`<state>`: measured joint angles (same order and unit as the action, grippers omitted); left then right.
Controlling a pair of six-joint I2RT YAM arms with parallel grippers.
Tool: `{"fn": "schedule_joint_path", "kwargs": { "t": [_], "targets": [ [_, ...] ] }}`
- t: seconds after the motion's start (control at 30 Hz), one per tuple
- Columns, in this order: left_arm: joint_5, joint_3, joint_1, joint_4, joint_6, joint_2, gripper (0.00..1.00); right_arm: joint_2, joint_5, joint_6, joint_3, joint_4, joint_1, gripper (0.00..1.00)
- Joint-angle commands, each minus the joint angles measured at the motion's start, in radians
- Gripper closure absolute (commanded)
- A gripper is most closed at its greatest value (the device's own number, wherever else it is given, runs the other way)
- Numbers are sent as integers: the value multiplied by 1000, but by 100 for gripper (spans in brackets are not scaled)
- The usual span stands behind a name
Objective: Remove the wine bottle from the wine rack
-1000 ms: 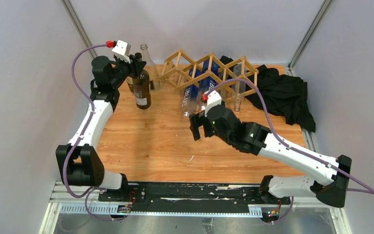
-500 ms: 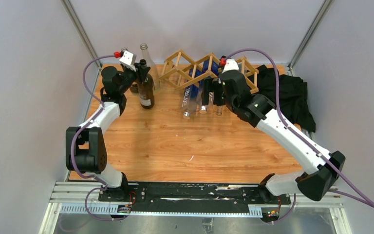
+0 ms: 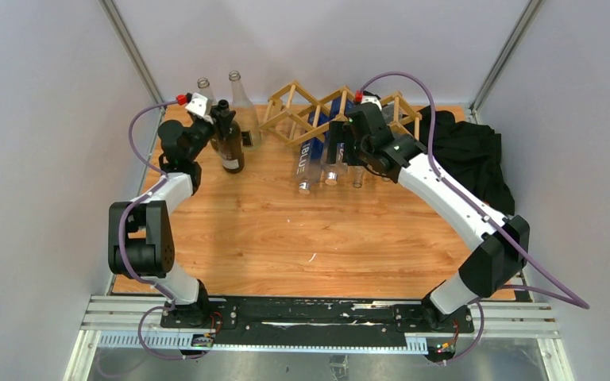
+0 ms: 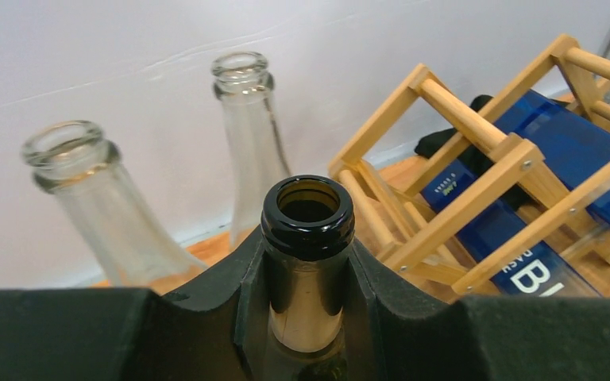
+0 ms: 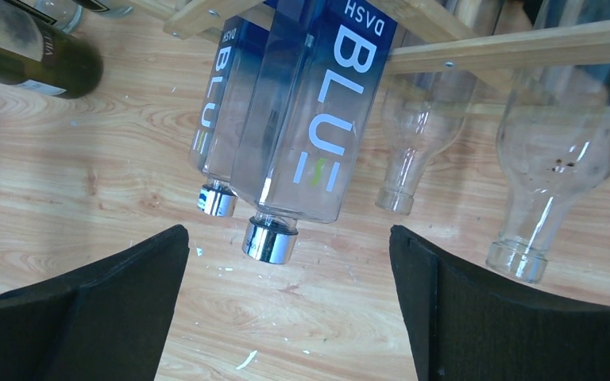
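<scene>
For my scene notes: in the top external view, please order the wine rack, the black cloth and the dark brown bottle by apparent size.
1. wine rack
2. black cloth, near the rack in size and partly hidden, so this order is unsure
3. dark brown bottle, clearly smallest

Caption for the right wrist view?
Open right gripper faces two blue bottles and two clear bottles resting in the wine rack.

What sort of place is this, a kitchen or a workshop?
Likely a robot test cell: grey walls enclose a wooden table, two robot arms are bolted at its near edge, and a wine rack stands on it.
</scene>
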<state>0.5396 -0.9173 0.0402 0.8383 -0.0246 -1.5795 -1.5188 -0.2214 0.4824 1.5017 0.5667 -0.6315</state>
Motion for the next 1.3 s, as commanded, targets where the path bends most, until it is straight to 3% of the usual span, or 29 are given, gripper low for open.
{"fn": "schedule_joint_path", "kwargs": {
  "t": [0.0, 0.07, 0.1, 0.13, 0.23, 0.43, 0.67, 0.87, 1.03, 1.27],
  "targets": [
    [9, -13, 21, 148, 23, 7, 89, -30, 53, 55, 34, 32, 33, 0],
    [13, -16, 23, 142, 23, 9, 75, -37, 60, 56, 26, 20, 36, 0],
    [17, -19, 22, 137, 19, 8, 60, -38, 60, 56, 20, 11, 36, 0],
    [22, -24, 22, 132, 10, 6, 52, -39, 60, 55, 13, 3, 37, 0],
    [25, -31, 23, 120, -11, 3, 43, -42, 65, 59, -11, -27, 44, 0],
    [24, -34, 57, 114, -87, 7, 38, -61, 55, 96, -33, -52, 63, 0],
    [2, -81, 89, -91, -50, 77, 1, -111, 43, 134, -25, -69, 77, 0],
    [59, -135, 128, -355, -43, 171, 0, -172, 58, 158, -10, -100, 95, 0],
    [107, -233, 162, -668, 3, 242, 0, -235, 62, 169, -7, -150, 98, 0],
    [-33, -448, 180, -1238, 233, 287, 0, -296, 98, 196, -27, -233, 106, 3]
  ]
}}
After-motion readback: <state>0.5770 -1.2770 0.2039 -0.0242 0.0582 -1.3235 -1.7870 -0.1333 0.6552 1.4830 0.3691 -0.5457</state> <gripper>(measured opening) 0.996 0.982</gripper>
